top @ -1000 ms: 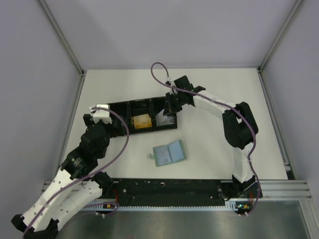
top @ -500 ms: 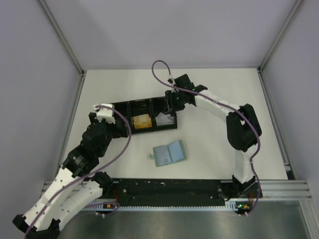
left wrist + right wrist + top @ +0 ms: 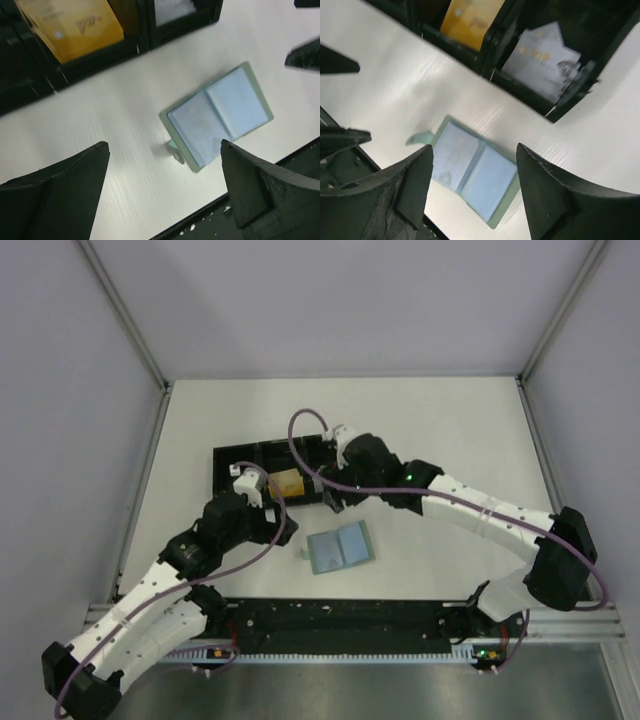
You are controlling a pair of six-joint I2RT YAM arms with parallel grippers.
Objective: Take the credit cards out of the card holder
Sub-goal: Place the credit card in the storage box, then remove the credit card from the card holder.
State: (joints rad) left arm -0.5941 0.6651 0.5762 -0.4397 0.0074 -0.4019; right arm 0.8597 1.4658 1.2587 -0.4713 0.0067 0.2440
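The card holder (image 3: 338,548) lies open and flat on the white table, two pale blue panels up, tab to the left. A tan-orange credit card (image 3: 287,483) lies in the black tray's middle compartment. A silvery credit card (image 3: 542,47) rests in the tray's right compartment. My right gripper (image 3: 474,148) hangs open above the card holder (image 3: 475,175), with nothing between its fingers. My left gripper (image 3: 164,144) is open too, above the table just left of the holder (image 3: 220,117). In the top view the left gripper (image 3: 272,512) and right gripper (image 3: 333,498) are close together.
The long black tray (image 3: 235,455) stands behind the holder, its near wall (image 3: 480,57) close under my right wrist. The black base rail (image 3: 340,615) runs along the table's near edge. Grey walls enclose the table on three sides.
My right gripper has opened and left the silvery card in the tray, then swung nearer, over the holder. My left arm has moved right and down toward the holder.
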